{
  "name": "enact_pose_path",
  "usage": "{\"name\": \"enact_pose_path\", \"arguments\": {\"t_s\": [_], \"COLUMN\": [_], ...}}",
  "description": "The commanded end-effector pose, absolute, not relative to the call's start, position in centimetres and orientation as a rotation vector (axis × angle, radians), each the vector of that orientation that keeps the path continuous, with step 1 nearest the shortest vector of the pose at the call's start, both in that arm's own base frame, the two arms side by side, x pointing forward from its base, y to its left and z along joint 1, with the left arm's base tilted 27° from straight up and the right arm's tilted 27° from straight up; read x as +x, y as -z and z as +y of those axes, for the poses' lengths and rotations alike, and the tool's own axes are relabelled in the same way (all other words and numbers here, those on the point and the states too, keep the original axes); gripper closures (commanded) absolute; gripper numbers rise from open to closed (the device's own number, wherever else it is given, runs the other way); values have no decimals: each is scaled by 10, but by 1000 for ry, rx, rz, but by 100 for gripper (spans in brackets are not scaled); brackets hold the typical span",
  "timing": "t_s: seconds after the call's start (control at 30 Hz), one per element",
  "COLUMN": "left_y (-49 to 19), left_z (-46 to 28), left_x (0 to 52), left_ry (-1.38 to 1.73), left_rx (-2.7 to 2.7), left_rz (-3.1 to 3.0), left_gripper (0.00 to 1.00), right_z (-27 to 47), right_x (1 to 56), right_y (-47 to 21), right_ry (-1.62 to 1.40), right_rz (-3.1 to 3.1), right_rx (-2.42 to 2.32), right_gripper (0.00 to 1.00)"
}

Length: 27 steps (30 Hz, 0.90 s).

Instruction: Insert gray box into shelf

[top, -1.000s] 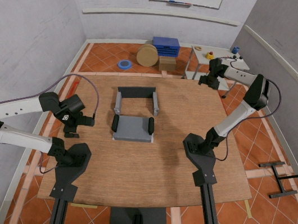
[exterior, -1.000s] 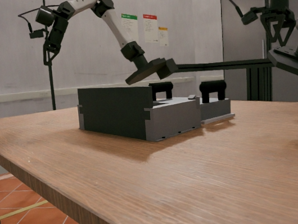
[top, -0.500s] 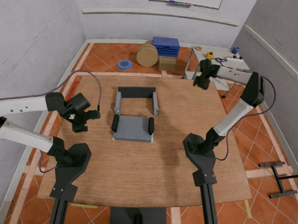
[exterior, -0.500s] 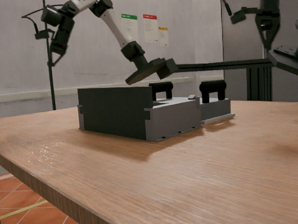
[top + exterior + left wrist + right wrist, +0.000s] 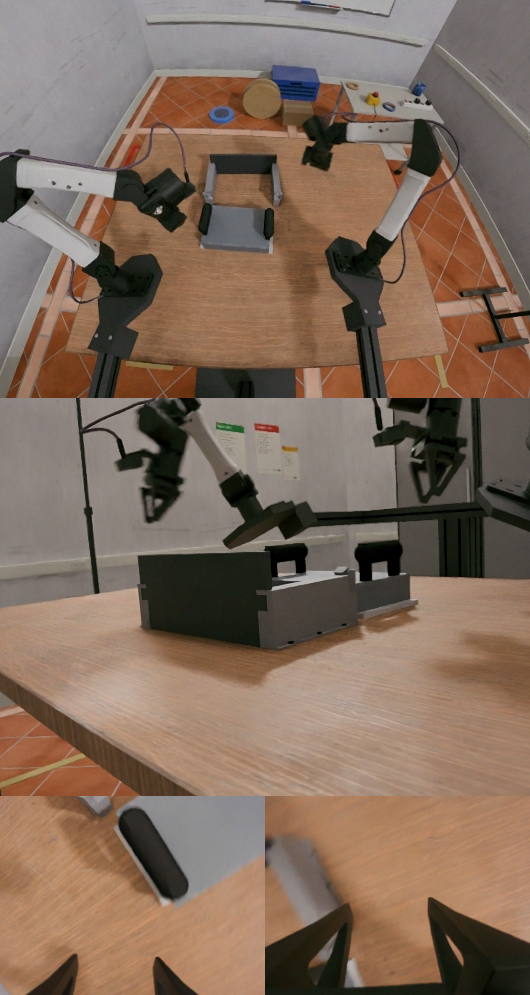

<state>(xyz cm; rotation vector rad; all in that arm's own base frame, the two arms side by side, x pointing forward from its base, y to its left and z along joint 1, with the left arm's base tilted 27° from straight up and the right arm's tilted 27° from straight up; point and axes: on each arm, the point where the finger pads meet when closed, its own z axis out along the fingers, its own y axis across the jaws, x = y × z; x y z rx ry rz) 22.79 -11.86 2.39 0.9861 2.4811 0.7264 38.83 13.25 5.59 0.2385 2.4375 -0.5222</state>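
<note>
Two grippers, parted and unladen; one gray box.
Ahead and to the side of our left gripper point(image 5: 172, 222) point(image 5: 425, 499) point(image 5: 116, 967): gray box point(image 5: 237, 229) point(image 5: 384, 593) point(image 5: 213, 836), outside the shelf point(image 5: 243, 165) point(image 5: 200, 598) point(image 5: 305, 880); our right gripper point(image 5: 316, 159) point(image 5: 151, 518) point(image 5: 389, 907) hangs beyond it.

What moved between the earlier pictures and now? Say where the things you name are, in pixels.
The left claw point(image 5: 176, 224) point(image 5: 116, 961) went right in the top view, toward the gray box point(image 5: 239, 227) point(image 5: 384, 592) point(image 5: 209, 836). The right claw point(image 5: 316, 162) point(image 5: 389, 907) went left and toward the viewer, nearer the shelf point(image 5: 243, 164) point(image 5: 200, 598) point(image 5: 305, 880). Nothing was grasped or released. Box and shelf stayed put, the box still outside the shelf.
</note>
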Motion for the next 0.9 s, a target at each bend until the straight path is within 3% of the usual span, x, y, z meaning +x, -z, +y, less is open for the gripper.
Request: {"name": "enact_pose_path", "arguments": {"t_s": [0.0,0.2,0.43,0.87], "left_y": [-17,-5,21,42], "left_z": [-146,-158,-174,-172], "left_x": [255,265,277,270], "left_ry": [-650,-581,-465,-497], "left_rx": [670,469,163,168], "left_rz": [2413,2386,2325,2342], "left_gripper": [40,40,40,40], "right_z": [166,200,246,252], "right_x": [367,338,257,178], "right_y": [-30,-2,57,104], "right_ry": [508,491,486,516], "right_rz": [2416,2412,2385,2328], "right_rx": [276,243,121,-78], "right_gripper": [40,40,40,40]}}
